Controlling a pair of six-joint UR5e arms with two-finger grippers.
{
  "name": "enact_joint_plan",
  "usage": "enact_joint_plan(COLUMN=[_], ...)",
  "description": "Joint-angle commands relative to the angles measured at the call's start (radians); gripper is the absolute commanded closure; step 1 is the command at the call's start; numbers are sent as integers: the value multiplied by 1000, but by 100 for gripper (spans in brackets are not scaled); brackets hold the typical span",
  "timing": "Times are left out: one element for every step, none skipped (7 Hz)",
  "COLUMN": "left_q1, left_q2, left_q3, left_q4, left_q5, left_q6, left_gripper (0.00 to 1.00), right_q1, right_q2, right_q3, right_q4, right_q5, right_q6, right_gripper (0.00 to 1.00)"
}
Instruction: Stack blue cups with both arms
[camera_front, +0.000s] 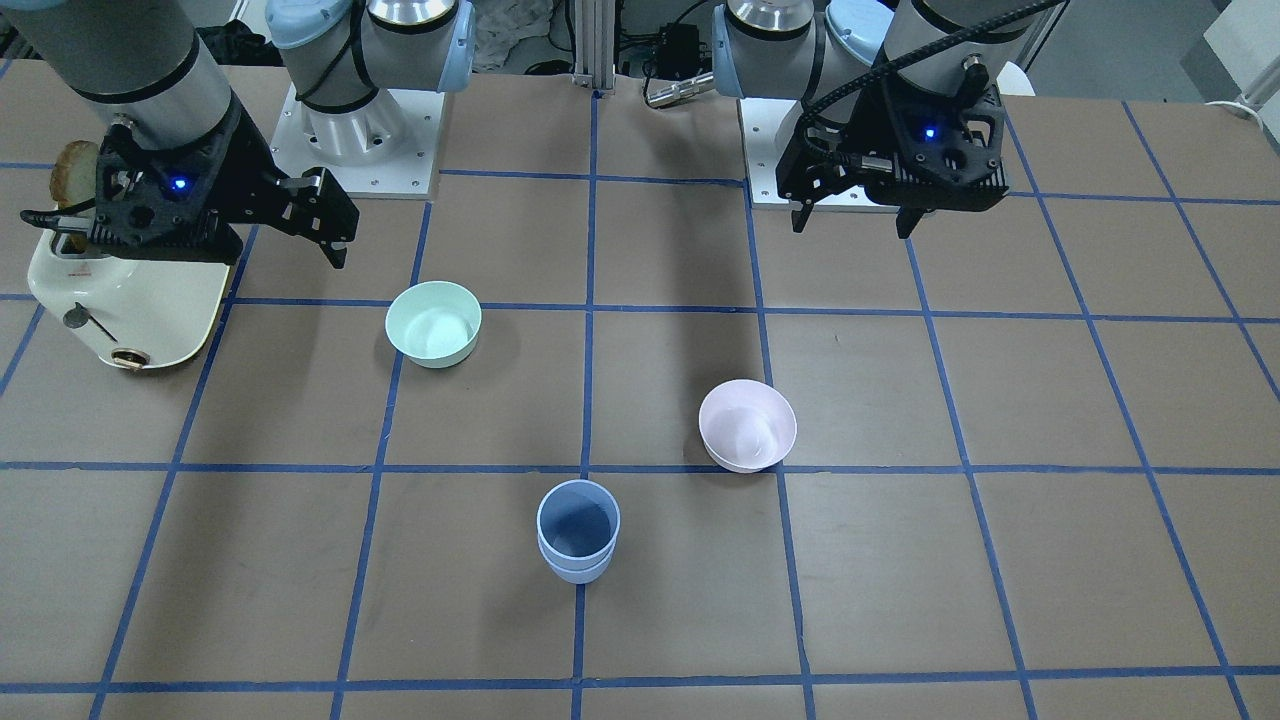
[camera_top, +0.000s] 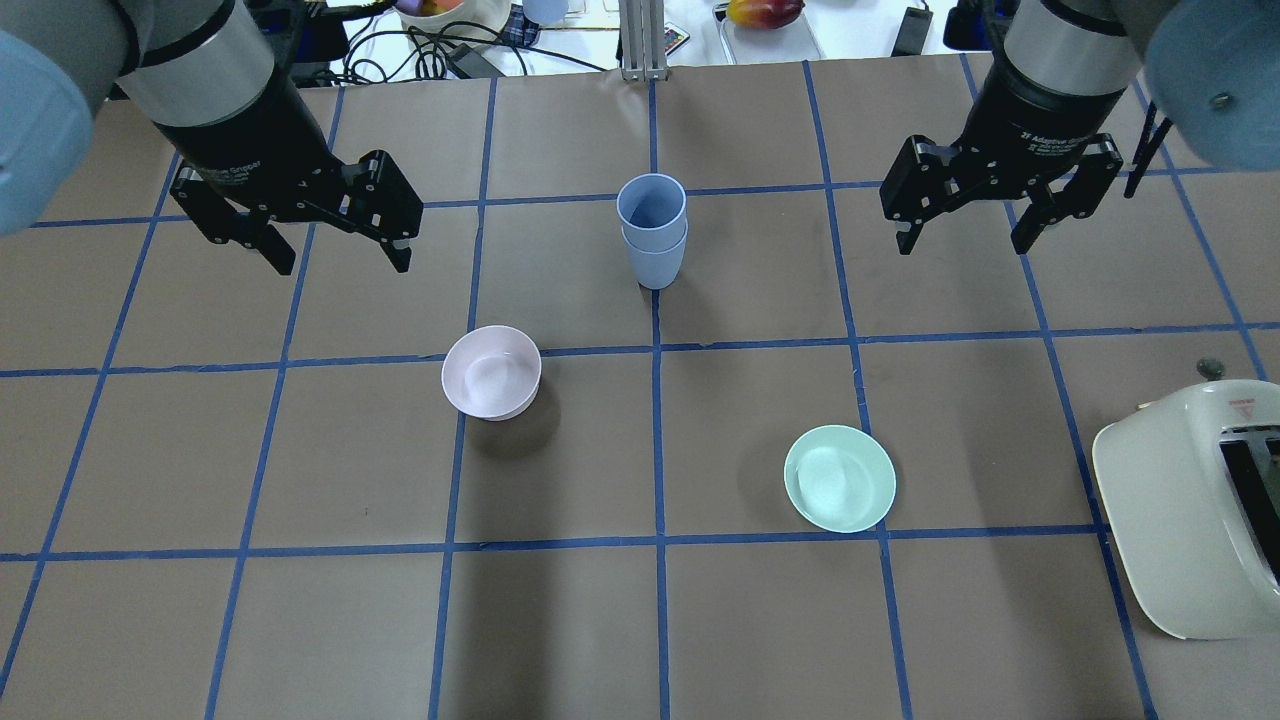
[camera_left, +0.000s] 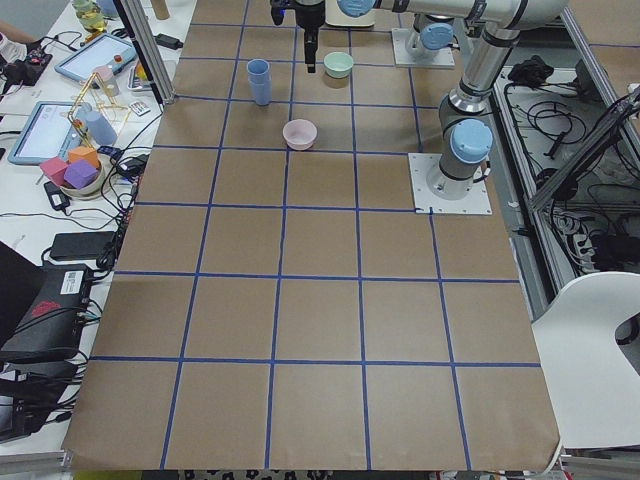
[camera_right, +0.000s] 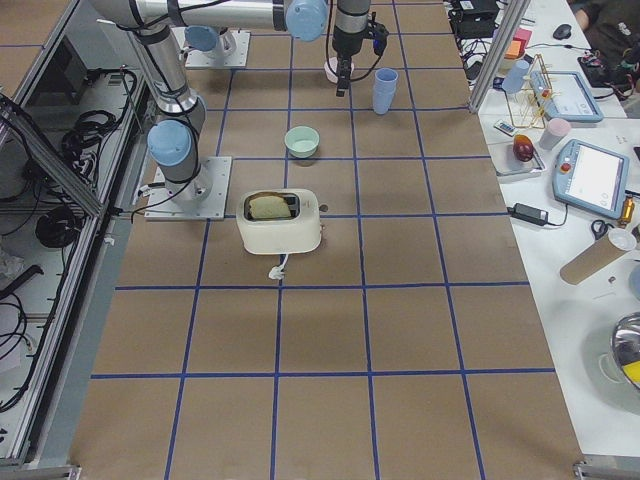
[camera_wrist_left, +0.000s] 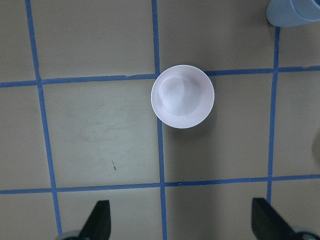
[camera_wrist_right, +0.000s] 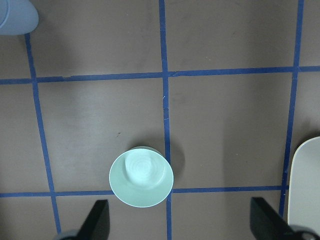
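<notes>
Blue cups (camera_top: 652, 235) are stacked, one nested upright in the other, on a blue tape line. They stand past the pale pink bowl (camera_top: 491, 372), farther from the robot and toward its right, apart from the bowl.

Left gripper (camera_top: 340, 262) hangs high over the table (camera_top: 300, 620), to the robot's left of the pink bowl. Its fingers are spread wide and hold nothing.

Right gripper (camera_top: 962, 245) is also raised, well apart from the pink bowl on the robot's right. Its fingers are spread wide and empty.

Mint-green bowl (camera_top: 840, 478) sits to the robot's right of the pink bowl, closer to the robot. White toaster (camera_top: 1190, 510), with toast in its slot, is farther right still.
</notes>
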Motion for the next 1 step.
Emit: enact_joint_plan(left_q1=[-1], left_q2=[0], left_q3=[0], left_q4=[0], left_q5=[2], left_q6=[0], left_gripper=[0], right_q1=[0], right_q2=[4], right_q3=[1], right_q4=[-5], right_q5=[3], right_q6=[-2], right_gripper=[0])
